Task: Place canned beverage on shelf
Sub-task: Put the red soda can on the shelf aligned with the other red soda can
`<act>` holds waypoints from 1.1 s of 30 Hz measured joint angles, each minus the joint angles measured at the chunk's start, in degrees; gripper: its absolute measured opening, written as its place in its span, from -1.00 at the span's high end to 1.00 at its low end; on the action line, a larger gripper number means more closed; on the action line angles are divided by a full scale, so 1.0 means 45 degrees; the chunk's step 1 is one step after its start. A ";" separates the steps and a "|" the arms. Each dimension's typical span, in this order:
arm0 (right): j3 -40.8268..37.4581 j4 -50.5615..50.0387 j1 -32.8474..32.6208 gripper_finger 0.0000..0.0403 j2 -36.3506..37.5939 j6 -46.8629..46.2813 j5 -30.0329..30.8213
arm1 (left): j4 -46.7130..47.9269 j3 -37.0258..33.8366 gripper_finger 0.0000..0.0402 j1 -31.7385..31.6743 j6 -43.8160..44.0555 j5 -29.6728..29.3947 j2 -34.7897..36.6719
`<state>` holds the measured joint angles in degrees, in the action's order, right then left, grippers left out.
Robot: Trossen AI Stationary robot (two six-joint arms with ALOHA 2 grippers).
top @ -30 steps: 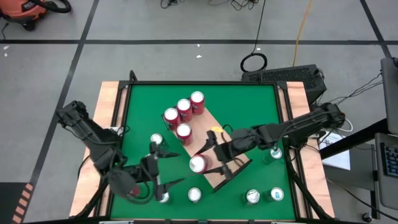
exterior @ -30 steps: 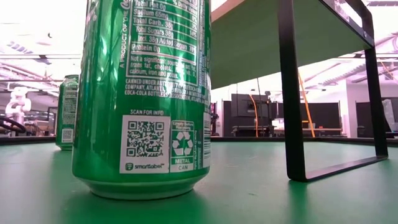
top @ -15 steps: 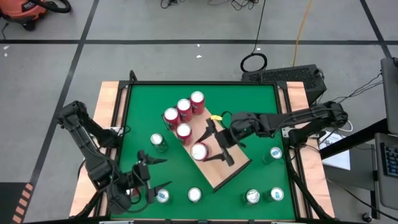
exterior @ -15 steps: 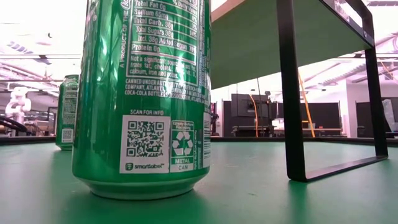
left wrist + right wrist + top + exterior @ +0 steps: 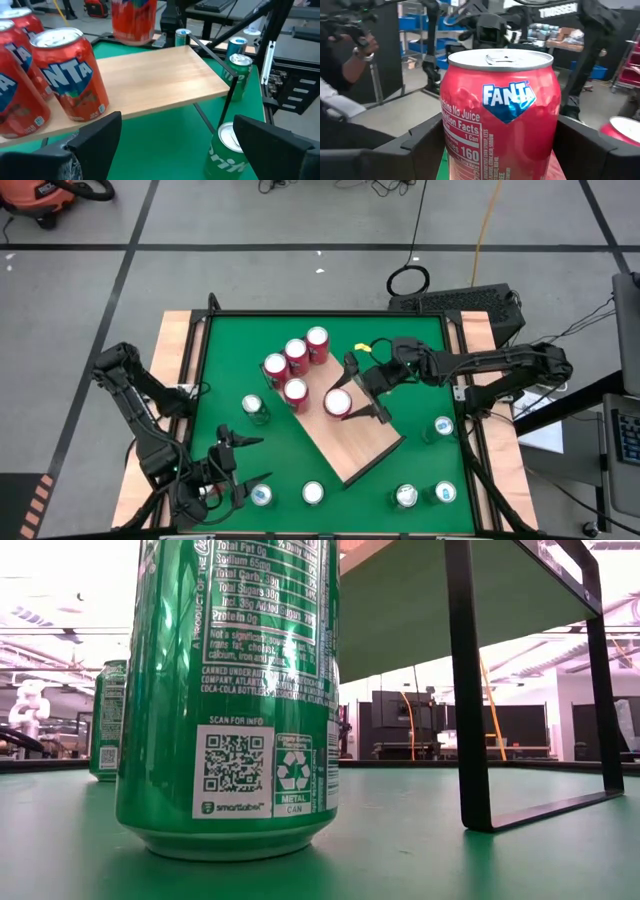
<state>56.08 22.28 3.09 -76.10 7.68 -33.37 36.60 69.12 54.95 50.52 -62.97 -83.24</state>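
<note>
The shelf point(image 5: 362, 442) is a light wood board on dark legs point(image 5: 468, 690), lying aslant in mid-table. Several red Fanta cans point(image 5: 295, 365) stand on its far-left end. My right gripper point(image 5: 360, 392) reaches in from the table's right, shut on another red Fanta can point(image 5: 338, 402) above the shelf. My left gripper point(image 5: 246, 460) hovers open near the table's near-left corner, holding nothing. A green can point(image 5: 229, 150) stands on the table just beside one of its fingers. My right gripper pinches the red can's side wall point(image 5: 451, 140) between its two fingers, one on each side, below the can's middle. The fingers come level from the table's right. The can stands upright and, in the left wrist view, hangs clear above the shelf point(image 5: 150, 80).
Green cans stand on the green table: one left of the shelf point(image 5: 254, 408), some along the near edge point(image 5: 313, 493) point(image 5: 405, 496) point(image 5: 445, 493), one at the right point(image 5: 443, 426). One fills the low view point(image 5: 230, 690). A person's arm point(image 5: 345, 70) shows beyond the table.
My right gripper has carried the red can along the shelf toward the table's far edge and a little right, keeping it upright. My left gripper has drawn back toward the near-left corner and sunk lower, still open.
</note>
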 joint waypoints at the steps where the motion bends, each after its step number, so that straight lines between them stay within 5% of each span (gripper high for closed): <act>1: -0.0242 0.0346 0.0119 -0.49 -0.0009 -0.0022 -0.0024 | -0.0005 0.0000 -0.90 -0.0008 -0.0084 -0.0027 0.0000; 21: -0.0977 0.3567 0.2175 -0.49 -0.2063 -0.0375 -0.1960 | -0.0384 -0.0957 -0.90 -0.0460 0.0364 -0.0046 0.0000; 33: -0.0964 0.4048 0.2490 -0.49 -0.2646 -0.0263 -0.1968 | -0.0287 -0.0957 -0.90 -0.0465 0.0248 0.0007 -0.0005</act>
<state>51.74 40.49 14.29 -88.01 6.50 -42.23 35.31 64.82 52.86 51.64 -62.94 -83.26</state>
